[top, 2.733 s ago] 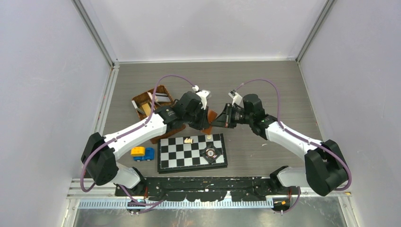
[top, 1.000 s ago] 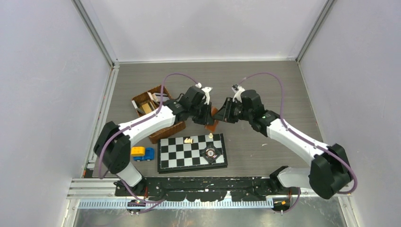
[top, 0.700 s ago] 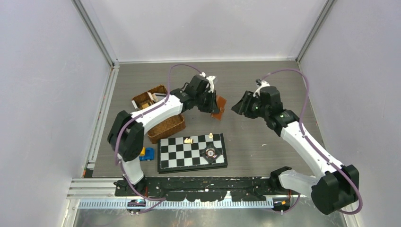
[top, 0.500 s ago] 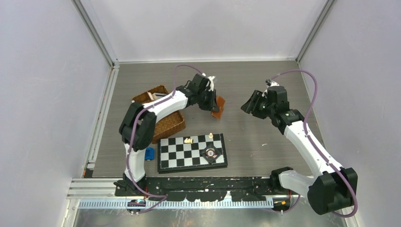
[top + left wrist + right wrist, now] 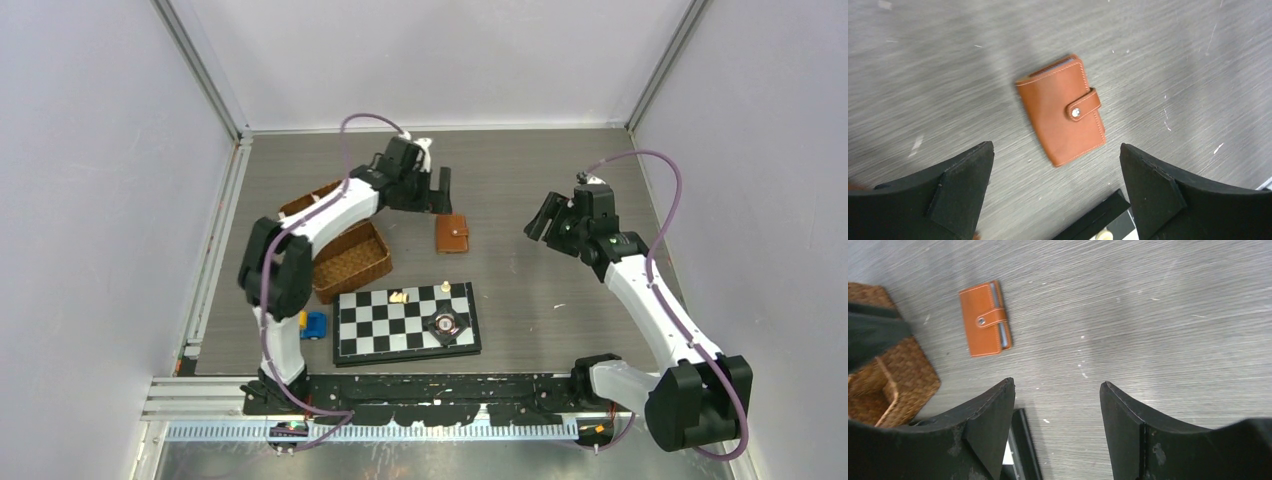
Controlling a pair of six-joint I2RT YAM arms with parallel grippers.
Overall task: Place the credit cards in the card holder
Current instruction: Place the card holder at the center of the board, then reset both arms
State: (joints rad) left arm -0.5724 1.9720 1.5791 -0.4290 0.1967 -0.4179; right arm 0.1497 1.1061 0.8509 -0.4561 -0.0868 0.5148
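- The card holder (image 5: pixel 452 233) is lying flat on the table (image 5: pixel 520 170), a little beyond the chessboard's (image 5: pixel 405 320) far edge, towards its right end and not touching it.
- The card holder is lying folded shut, with its strap snapped across the front.
- A thin grey-blue strip, the edges of the credit cards (image 5: pixel 1005 337), is showing along one open side of it under the strap; how many cards are inside is not showing.
- The left gripper (image 5: pixel 1056 146) is hanging above the table farther from the chessboard than the card holder, with its jaws spread wide and gripping nothing; in the left wrist view the card holder is lying between and beyond the two fingers.
- The right gripper (image 5: pixel 1056 382) is hovering beyond and to the right of the chessboard's far right corner, well apart from the card holder, its jaws also standing wide with nothing between them.
- A wicker basket (image 5: pixel 350 262) is sitting just beyond the chessboard's far left corner.
- A few small pieces are sitting on the chessboard.
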